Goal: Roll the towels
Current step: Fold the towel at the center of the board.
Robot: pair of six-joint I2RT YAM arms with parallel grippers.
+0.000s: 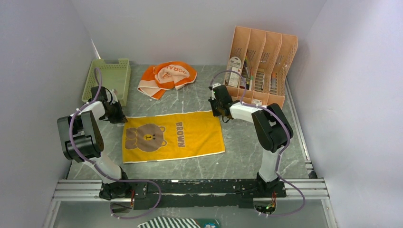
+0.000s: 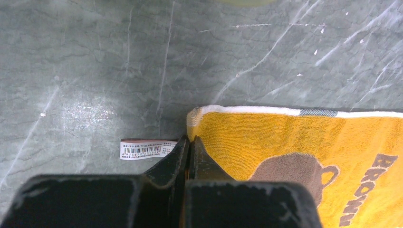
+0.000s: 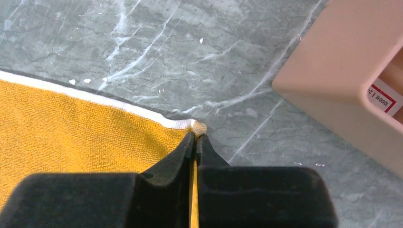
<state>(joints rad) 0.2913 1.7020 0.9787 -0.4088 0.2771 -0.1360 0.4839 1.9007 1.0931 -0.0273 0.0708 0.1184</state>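
Observation:
The yellow towel [image 1: 173, 135], with a brown bear and "BROWN" lettering, lies spread flat on the grey marble table. My left gripper [image 1: 119, 116] is shut on its far left corner, as the left wrist view shows [image 2: 190, 140], with the towel [image 2: 294, 137] running off to the right. My right gripper [image 1: 216, 109] is shut on its far right corner [image 3: 196, 137], and yellow cloth [image 3: 71, 123] shows between the jaws. The orange-bordered towel [image 1: 167, 77] lies crumpled at the back of the table, apart from both grippers.
A pale green basket [image 1: 107, 78] stands at the back left, just behind my left gripper. A peach file organizer [image 1: 261, 61] [image 3: 342, 85] stands at the back right, close to my right gripper. A white barcode label [image 2: 147, 149] sticks out from the towel's left corner.

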